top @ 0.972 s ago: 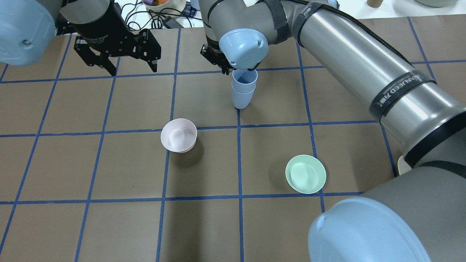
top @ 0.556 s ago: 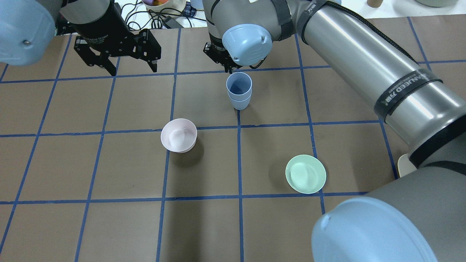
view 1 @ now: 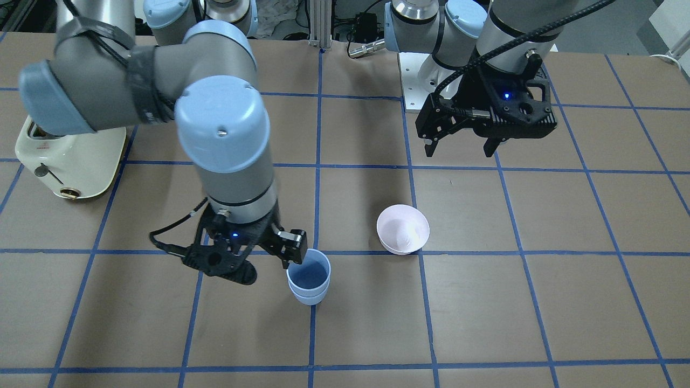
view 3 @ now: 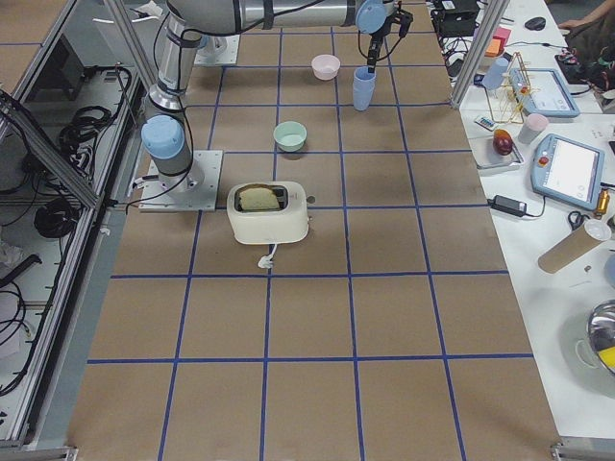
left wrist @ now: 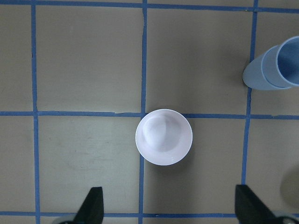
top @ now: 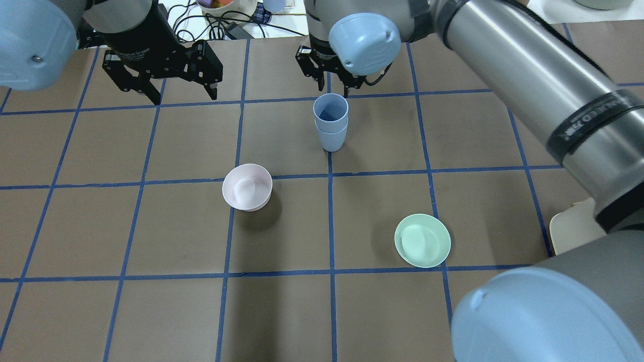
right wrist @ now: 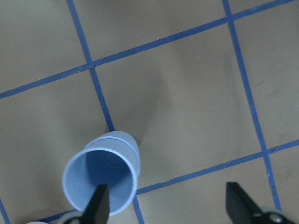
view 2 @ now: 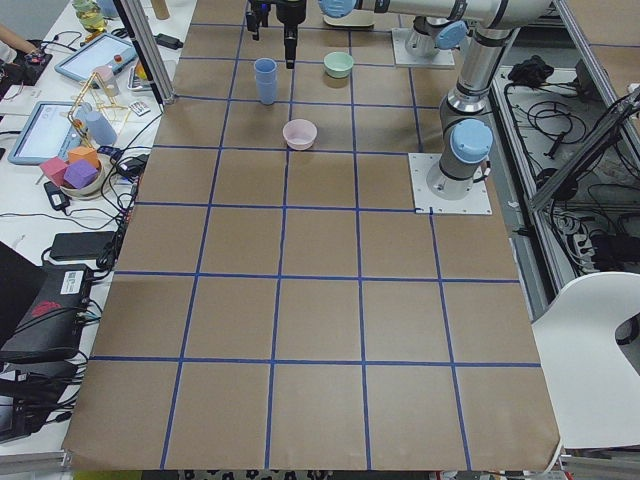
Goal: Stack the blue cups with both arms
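Grippers first: the right gripper [view 1: 267,264] has its jaws spread wide and nothing in them; it hangs above the blue cups [view 1: 308,280], with one finger [view 1: 295,253] near the top rim, and I can't tell if it actually touches; in the right wrist view that same finger [right wrist: 98,207] overlaps the rim of the top cup while the other one sits well off to the side over bare paper; the blue cups are nested one inside the other, upright, sitting right by a crossing of the blue tape lines [top: 329,211] on the brown-paper table [top: 151,226]; the left gripper [top: 183,94] is also wide open and empty, hovering well apart from the stack; its wrist camera looks straight down on the pink bowl [left wrist: 163,136], with the cups off at the edge of the frame; the green bowl [top: 422,240] sits on the right arm's side, nearer the robot than the cups; a cream toaster [view 3: 269,211] stands beyond that, with what looks like bread in its slot; as for writing, the black band [top: 596,120] on the right arm has white lettering too skewed to read properly, and the small pale print on the left gripper's body [top: 136,50] seems to end in "Gripper"
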### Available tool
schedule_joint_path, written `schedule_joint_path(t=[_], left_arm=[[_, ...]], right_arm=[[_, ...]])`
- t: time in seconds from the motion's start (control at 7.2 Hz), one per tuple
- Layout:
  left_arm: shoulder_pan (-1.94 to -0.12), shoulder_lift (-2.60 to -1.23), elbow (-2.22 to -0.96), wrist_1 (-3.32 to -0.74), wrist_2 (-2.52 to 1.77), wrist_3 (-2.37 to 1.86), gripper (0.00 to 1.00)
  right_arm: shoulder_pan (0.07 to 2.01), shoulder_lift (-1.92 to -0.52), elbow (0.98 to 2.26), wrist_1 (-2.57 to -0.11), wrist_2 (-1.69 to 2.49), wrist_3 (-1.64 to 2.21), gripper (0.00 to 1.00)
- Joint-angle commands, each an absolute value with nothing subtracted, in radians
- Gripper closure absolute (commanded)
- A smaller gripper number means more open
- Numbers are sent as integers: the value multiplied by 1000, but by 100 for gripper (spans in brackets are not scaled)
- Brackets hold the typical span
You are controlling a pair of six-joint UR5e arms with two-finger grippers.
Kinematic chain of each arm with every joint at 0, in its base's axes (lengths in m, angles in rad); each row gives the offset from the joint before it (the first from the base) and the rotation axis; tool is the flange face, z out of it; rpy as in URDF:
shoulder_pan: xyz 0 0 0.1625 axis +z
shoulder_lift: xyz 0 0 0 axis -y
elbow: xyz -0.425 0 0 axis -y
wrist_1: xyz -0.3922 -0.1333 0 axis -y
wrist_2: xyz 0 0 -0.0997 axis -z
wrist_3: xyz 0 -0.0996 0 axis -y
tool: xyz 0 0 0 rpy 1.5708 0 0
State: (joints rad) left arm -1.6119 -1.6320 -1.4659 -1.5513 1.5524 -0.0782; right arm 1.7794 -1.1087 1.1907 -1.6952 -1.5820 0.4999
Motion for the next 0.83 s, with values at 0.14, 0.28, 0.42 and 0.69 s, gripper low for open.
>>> schedule_joint_path(t=[0.14, 0.28, 0.42, 0.69], left_arm=[[-1612, -1629, -1466, -1552, 1552, -78, 0], [-1612, -1629, -1466, -1552, 1552, -78, 0], [-1612, -1632, -1466, -1549, 1552, -78, 0], [-1614, -1632, -1466, -1552, 1552, -78, 0]], right_arm=[[1657, -1190, 1195, -1554, -1577, 294, 0], [1632, -1221, 1198, -1507, -1577, 228, 0], [1608, -1250, 1200, -1468, -1577, 175, 0], [1559, -1319, 1264, -1442, -1577, 115, 0]])
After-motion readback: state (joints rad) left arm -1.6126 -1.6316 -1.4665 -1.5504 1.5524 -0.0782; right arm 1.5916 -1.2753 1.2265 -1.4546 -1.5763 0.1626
